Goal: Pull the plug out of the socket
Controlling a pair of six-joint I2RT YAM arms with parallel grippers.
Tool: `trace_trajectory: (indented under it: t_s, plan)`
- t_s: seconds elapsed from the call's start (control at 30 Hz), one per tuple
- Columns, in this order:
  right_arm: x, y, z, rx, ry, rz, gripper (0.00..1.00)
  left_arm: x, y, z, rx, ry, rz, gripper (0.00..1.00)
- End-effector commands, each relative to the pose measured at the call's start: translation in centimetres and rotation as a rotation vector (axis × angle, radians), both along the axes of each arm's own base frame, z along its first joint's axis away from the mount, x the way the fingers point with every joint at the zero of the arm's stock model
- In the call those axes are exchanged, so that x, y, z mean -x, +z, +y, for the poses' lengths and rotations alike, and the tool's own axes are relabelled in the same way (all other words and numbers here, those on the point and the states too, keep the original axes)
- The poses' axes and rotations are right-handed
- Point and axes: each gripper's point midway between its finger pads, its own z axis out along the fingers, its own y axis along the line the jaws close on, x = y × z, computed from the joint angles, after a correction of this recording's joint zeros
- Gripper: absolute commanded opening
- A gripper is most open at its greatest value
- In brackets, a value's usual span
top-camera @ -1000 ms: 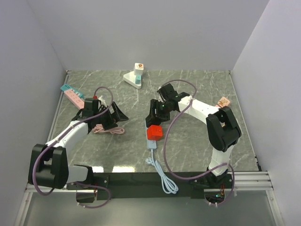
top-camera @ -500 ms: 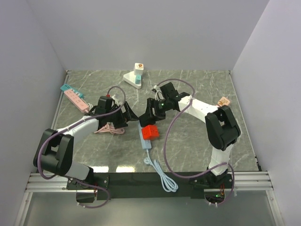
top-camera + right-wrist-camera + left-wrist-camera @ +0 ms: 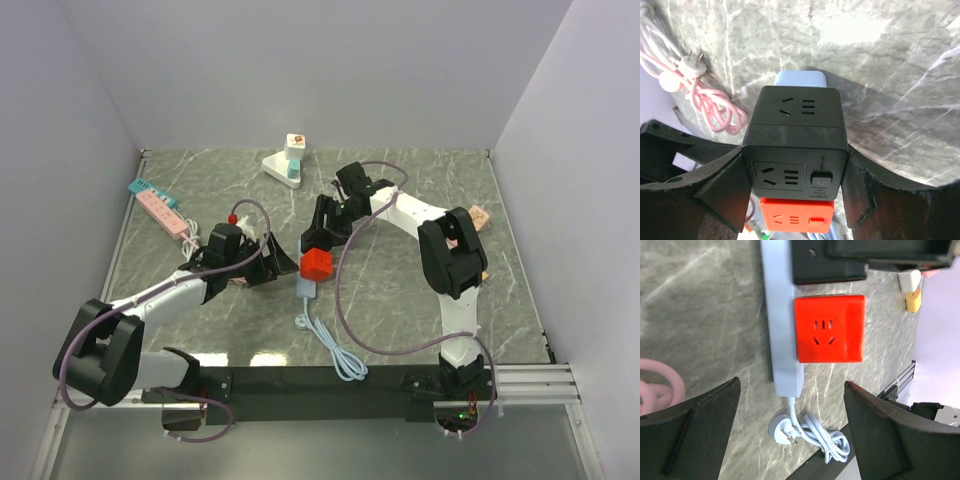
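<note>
A light-blue power strip (image 3: 304,291) lies mid-table with a red cube plug (image 3: 318,263) and a black cube plug (image 3: 323,238) plugged into it side by side. My right gripper (image 3: 325,232) is shut on the black cube (image 3: 795,145), one finger (image 3: 722,192) on each side; the red cube (image 3: 797,215) sits just beyond it. My left gripper (image 3: 280,262) is open just left of the strip. In the left wrist view the red cube (image 3: 829,328), the strip (image 3: 782,340) and its coiled cord (image 3: 810,435) lie between my spread fingers (image 3: 695,435).
A pink coiled cable (image 3: 705,95) lies left of the strip. A pink power strip (image 3: 160,210) is at the far left, a white base with a teal block (image 3: 285,165) at the back, a small tan object (image 3: 477,217) at the right. The strip's cord (image 3: 335,350) runs toward the front edge.
The left arm has swung right, close to the strip. The right gripper has drawn the black cube back and left, and the strip with the red cube has shifted with it.
</note>
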Motion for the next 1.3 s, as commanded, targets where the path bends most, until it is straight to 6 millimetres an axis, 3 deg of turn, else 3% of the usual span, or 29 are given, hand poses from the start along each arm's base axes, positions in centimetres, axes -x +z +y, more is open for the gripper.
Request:
trace_trajectory:
  t_s: [0.0,0.1,0.3,0.53,0.63,0.73,0.77,0.83,0.97,1.27]
  plan:
    - [-0.6,2.7,0.7,-0.059,-0.026,0.031,0.0,-0.4,0.9,-1.1,0.017,-0.046,-0.091,0.88]
    - [-0.2,2.6,0.8,-0.085,-0.011,0.061,0.0,-0.5,-1.2,-1.4,-0.051,-0.087,-0.075,0.85]
    - [0.4,2.2,0.7,-0.111,0.0,0.083,0.0,-1.3,-2.7,-3.4,-0.127,-0.148,-0.084,0.81]
    - [1.1,2.4,1.0,-0.172,0.013,0.099,0.0,-2.2,-3.0,-6.4,-0.098,-0.177,-0.094,0.8]
    - [1.3,2.8,1.1,-0.205,0.008,0.108,0.0,-1.8,-3.7,-7.9,-0.114,-0.204,-0.079,0.65]
    - [1.0,3.2,1.1,-0.209,0.0,0.101,0.0,-1.3,-4.8,-8.4,-0.141,-0.207,-0.053,0.43]
    - [0.9,3.4,1.1,-0.21,0.002,0.098,0.0,-1.4,-5.2,-8.2,-0.158,-0.193,-0.042,0.23]
    - [1.0,3.5,0.9,-0.207,0.01,0.105,0.0,-1.6,-6.3,-7.3,-0.213,-0.154,-0.017,0.04]
    - [0.8,4.1,-0.3,-0.211,0.033,0.102,0.0,-1.9,-7.7,-5.5,-0.31,-0.091,0.017,0.0]
    - [1.0,6.0,-3.9,-0.213,0.123,0.103,0.0,-1.4,-9.5,-4.3,-0.355,-0.063,0.069,0.0]
